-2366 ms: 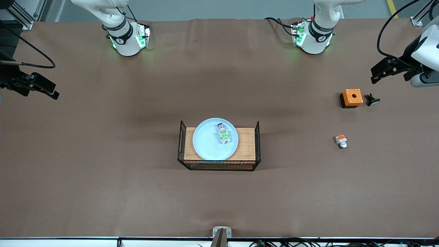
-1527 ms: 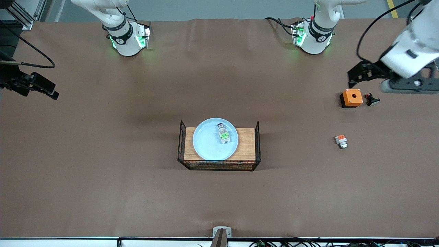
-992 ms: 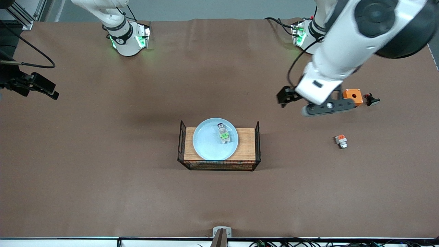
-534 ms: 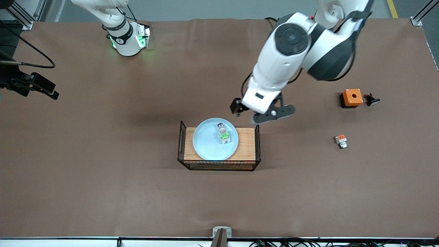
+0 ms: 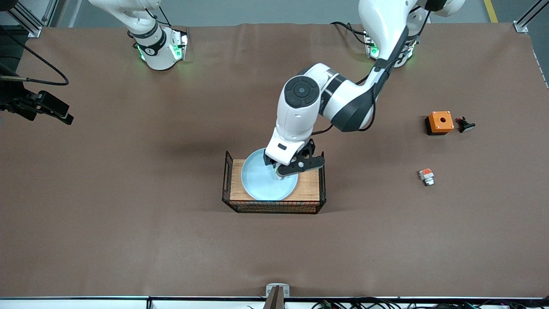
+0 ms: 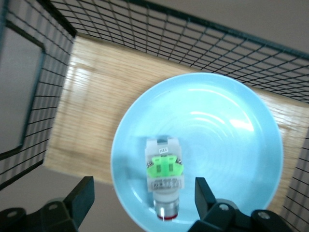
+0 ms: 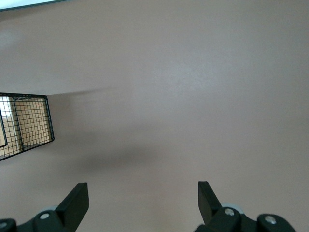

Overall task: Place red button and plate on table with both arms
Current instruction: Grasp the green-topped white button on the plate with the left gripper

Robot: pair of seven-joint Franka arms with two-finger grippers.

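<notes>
Left gripper (image 6: 142, 205), fingers apart, hangs over the red button (image 6: 164, 181) on the plate (image 6: 231, 145); wire ends (image 6: 29, 96) flank it. Right gripper (image 7: 142, 203), fingers apart, waits over bare table (image 7: 193, 87).

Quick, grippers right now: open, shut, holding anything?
Left gripper: open, empty, over the red button on the plate.
Right gripper: open, empty, waiting over the table.

Red button (image 6: 164, 179) lying in pale blue plate (image 6: 231, 145) on board (image 6: 91, 111)

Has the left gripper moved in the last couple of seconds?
Yes. The left gripper has swung from above the orange box at its arm's end of the table to over the plate on the wooden board, fingers open around the red button.
</notes>
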